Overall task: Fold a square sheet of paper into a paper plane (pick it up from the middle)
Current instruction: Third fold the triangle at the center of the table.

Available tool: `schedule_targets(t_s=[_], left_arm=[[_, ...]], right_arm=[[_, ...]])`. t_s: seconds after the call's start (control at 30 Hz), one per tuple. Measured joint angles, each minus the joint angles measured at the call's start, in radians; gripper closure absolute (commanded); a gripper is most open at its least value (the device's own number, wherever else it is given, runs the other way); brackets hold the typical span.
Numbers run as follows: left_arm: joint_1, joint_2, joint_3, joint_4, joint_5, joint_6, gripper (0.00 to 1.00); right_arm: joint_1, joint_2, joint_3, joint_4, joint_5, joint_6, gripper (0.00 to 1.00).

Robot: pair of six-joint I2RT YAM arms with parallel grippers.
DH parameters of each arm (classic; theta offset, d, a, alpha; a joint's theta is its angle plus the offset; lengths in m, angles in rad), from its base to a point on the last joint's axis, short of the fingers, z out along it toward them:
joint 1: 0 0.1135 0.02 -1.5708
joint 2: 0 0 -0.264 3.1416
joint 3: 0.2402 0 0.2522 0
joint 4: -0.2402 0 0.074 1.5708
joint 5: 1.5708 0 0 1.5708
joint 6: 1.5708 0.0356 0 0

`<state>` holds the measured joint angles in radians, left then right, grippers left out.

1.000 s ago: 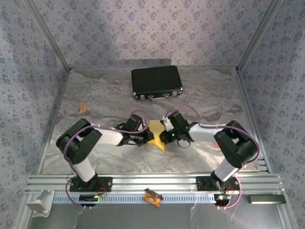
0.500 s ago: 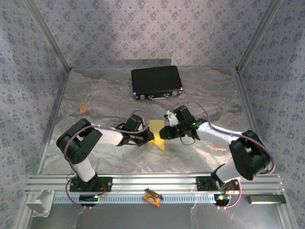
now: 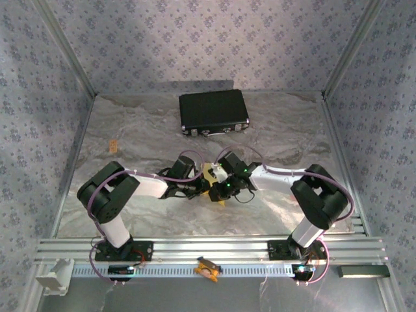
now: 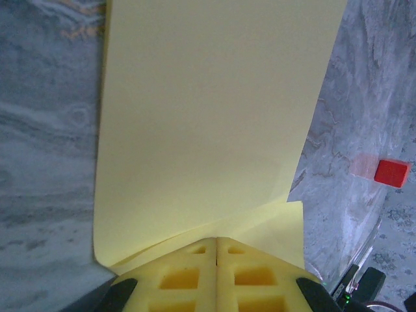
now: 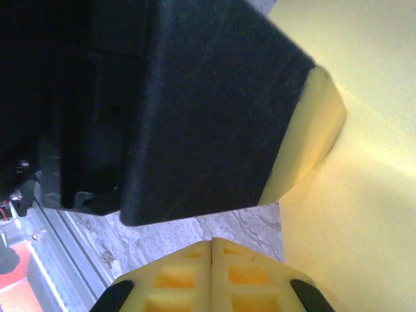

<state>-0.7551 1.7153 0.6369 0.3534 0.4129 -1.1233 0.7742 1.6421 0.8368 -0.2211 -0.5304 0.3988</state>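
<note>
From the top camera I saw the yellow sheet of paper (image 3: pixel 208 172) in the middle of the desk (image 3: pixel 149 130), somewhat nearer the near edge. It was wedged between the left gripper (image 3: pixel 205 188) and the right gripper (image 3: pixel 219 190), which met over it and hid most of it. A black case (image 3: pixel 214 112) lay flat by the middle of the far edge, well apart from the paper. A small tan piece (image 3: pixel 113 144) sat near the left edge. An orange clip (image 3: pixel 207 267) rested on the rail (image 3: pixel 195 250) along the near edge.

Through the left wrist camera, the left gripper's fingers stood together, tips at the sheet's lower edge, where the paper buckled into a crease. I could not tell whether any paper was pinched between them. A small red block (image 4: pixel 392 172) lay on the desk to the right of the sheet.

Through the right wrist camera, the right gripper's fingers were pressed together too. The left gripper's black body loomed just beyond them, blocking much of the desk, with one pale pad (image 5: pixel 315 133) against the sheet on the right.
</note>
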Motion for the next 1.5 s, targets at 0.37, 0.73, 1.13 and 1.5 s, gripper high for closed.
schedule_targets(t_s=[0.37,0.73,1.13,1.5], left_arm=[[-0.001,0.002,0.000,0.006,0.002,0.001,0.95],[-0.001,0.005,0.002,0.007,0.003,0.004,0.95],[-0.001,0.005,0.005,0.006,0.003,0.005,0.96],[-0.005,0.007,0.010,0.000,0.002,0.008,0.96]], right_arm=[[0.004,0.035,-0.002,-0.007,0.030,-0.003,0.95],[-0.024,0.033,-0.054,0.036,0.000,0.006,0.94],[-0.037,-0.019,-0.077,0.060,-0.037,0.032,0.91],[-0.078,0.018,-0.039,0.059,-0.054,0.054,0.91]])
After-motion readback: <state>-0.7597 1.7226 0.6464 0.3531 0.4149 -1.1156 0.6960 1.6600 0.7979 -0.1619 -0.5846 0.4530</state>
